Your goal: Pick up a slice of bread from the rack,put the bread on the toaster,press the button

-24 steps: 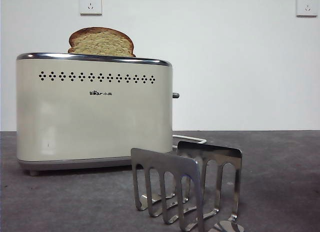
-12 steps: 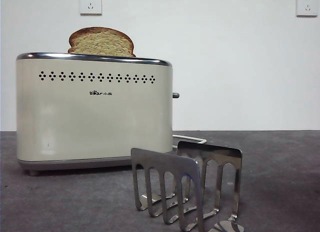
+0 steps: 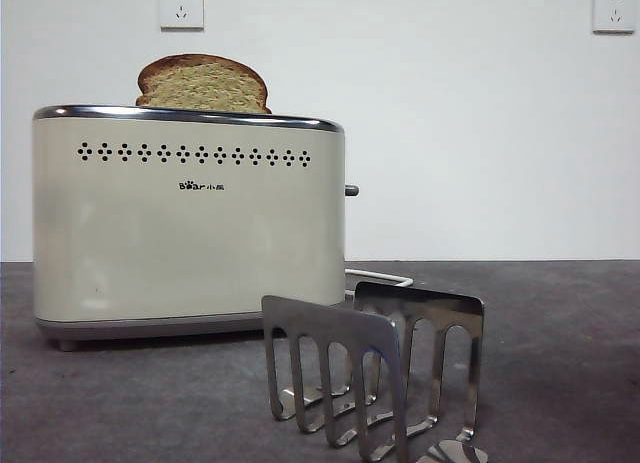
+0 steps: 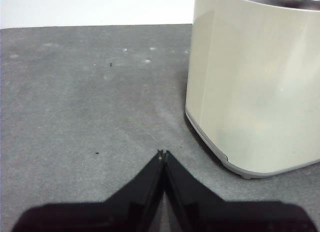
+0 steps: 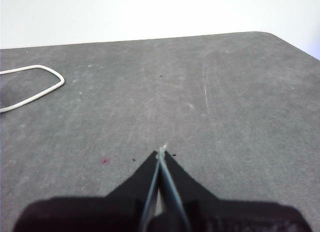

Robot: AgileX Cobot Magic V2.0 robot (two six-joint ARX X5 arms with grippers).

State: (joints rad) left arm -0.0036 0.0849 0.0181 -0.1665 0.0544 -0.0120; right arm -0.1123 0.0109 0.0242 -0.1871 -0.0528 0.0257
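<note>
Bread (image 3: 203,84): I am seeing it standing upright in the top of the toaster (image 3: 190,223), its rounded crust showing above the chrome rim. I am judging the pick-up and the placing as done.

Rack (image 3: 375,378): standing near the front of the table (image 3: 560,363), apart from the toaster and holding nothing between its plates.

Button (image 3: 351,191): sticking out of the toaster's narrow end, with nothing touching it. I cannot tell from these views whether it has been pressed; with the bread riding this high, I am taking the press as the step left.

Left gripper (image 4: 162,154): I am reading its jaws as closed tip to tip, holding nothing, low over the table just beside a corner of the toaster's cream wall (image 4: 255,91).

Right gripper (image 5: 161,153): jaws likewise together and holding nothing, over bare table, with a loop of white cord (image 5: 35,86) well apart from it. Neither the toaster nor the button is showing in its view.

Neither arm is appearing in the front view, so I am treating both as waiting. For the press, I am expecting one arm to need bringing round to the knob end.
</note>
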